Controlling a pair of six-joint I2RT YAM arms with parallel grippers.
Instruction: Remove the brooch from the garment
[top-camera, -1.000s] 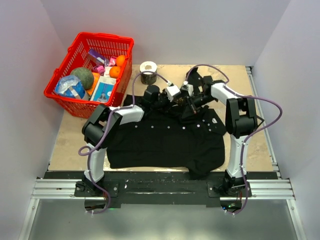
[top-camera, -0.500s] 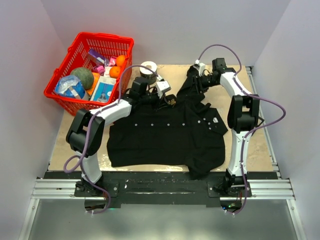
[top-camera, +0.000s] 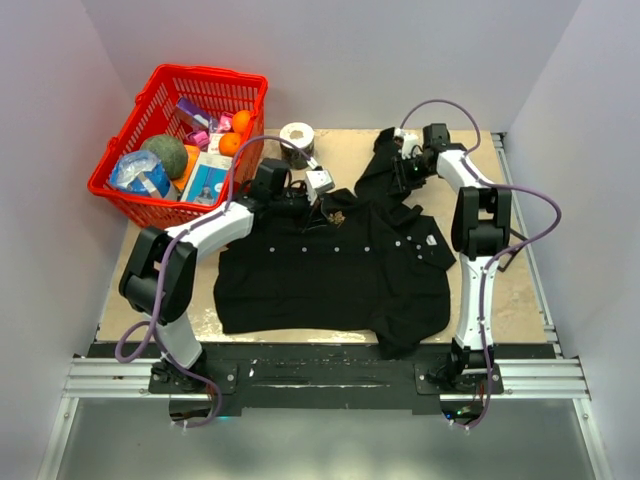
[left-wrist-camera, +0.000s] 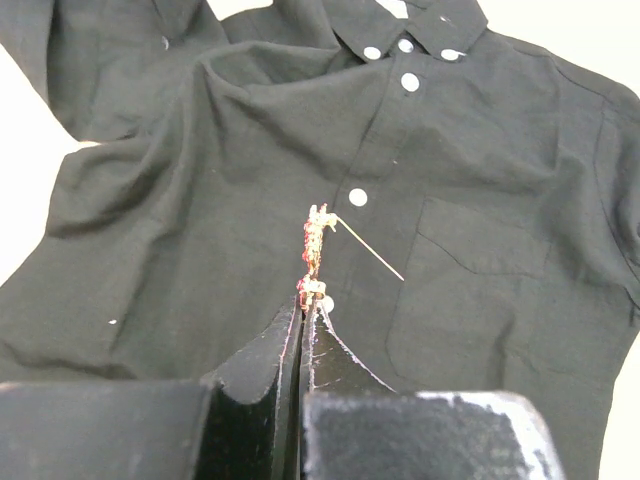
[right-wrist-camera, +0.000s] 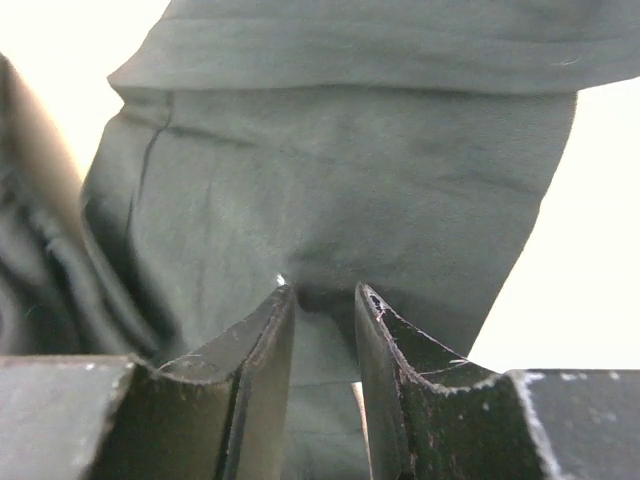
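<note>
My left arm stretches out long and low from its base across the far-left part of the large black short-sleeved cloth shirt (top-camera: 330, 270), wrist level, ending over the shirt's far middle near the collar. My left claw (left-wrist-camera: 305, 305) is pressed fully together on the lower end of the tiny reddish-gold leaf-shaped brooch (left-wrist-camera: 315, 240). The brooch stands up from my fingertips above the row of small white buttons (left-wrist-camera: 357, 197), and its thin pin slants out bare to one side. I cannot tell if any part of it touches the cloth.

My right arm rises upright beside the shirt's right edge, then folds inward at the elbow toward the shirt's far-right corner, where a sleeve lies low on the table. My right claw (right-wrist-camera: 325, 295) stands narrowly parted, its 2 fingers a slit apart, with a sleeve of the shirt right at their tips. I cannot tell if they touch it.

The shirt lies front up on a pale wooden tabletop (top-camera: 140, 270). A red plastic basket (top-camera: 205, 72) of groceries sits beyond the shirt's far-left corner, and a white tape roll (top-camera: 297, 140) sits just beyond its far side. Plain pale walls close in on 3 sides.
</note>
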